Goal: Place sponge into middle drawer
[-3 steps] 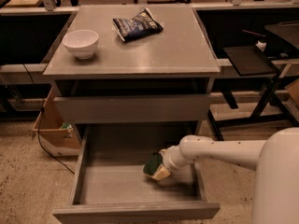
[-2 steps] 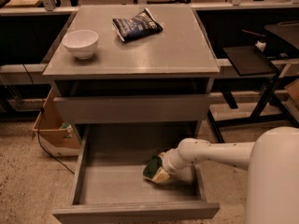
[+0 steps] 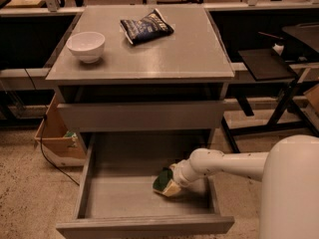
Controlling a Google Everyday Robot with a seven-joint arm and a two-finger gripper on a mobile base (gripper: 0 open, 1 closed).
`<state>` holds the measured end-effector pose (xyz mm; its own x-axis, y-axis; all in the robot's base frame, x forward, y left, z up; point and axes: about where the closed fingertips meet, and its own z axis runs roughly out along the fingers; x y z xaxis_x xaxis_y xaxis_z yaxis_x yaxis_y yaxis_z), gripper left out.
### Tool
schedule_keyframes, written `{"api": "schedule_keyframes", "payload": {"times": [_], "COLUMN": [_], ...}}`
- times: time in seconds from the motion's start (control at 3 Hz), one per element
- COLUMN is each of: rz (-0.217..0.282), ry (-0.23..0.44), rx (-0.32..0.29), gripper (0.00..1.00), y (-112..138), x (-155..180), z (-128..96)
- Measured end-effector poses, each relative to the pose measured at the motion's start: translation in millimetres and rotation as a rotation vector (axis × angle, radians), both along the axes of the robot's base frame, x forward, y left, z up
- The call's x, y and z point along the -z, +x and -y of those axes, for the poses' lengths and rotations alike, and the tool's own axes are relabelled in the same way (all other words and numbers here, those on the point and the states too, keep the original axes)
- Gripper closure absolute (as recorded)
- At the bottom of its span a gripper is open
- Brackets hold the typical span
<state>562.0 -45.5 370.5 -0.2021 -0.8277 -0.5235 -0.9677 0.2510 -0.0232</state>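
The middle drawer (image 3: 124,195) is pulled wide open below the closed drawer front, and its flat grey floor shows. My gripper (image 3: 172,183) reaches in from the right on the white arm (image 3: 224,164) and sits low over the right part of the drawer floor. It is opening around the sponge (image 3: 163,181), which is tilted, dark green face up and to the left, pale yellow foam below. The sponge's lower edge is at or just above the floor.
A white bowl (image 3: 86,46) and a dark blue snack bag (image 3: 146,27) lie on the cabinet top (image 3: 164,59). A closed drawer front (image 3: 139,115) is above the open drawer. A cardboard box (image 3: 57,138) stands on the floor at left, and black stands (image 3: 269,63) at right.
The arm has shifted slightly left and down inside the drawer. The sponge stays at the gripper's tip, in almost the same place.
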Motion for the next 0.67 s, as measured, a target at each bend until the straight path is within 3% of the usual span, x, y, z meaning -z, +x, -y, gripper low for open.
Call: {"api": "schedule_keyframes", "payload": {"times": [0.67], "rz": [-0.004], "ry": [0.026], "rx": [-0.027], "gripper": [0.01], "y": [-6.4], "x": [-0.3], "z": [-7.8]}}
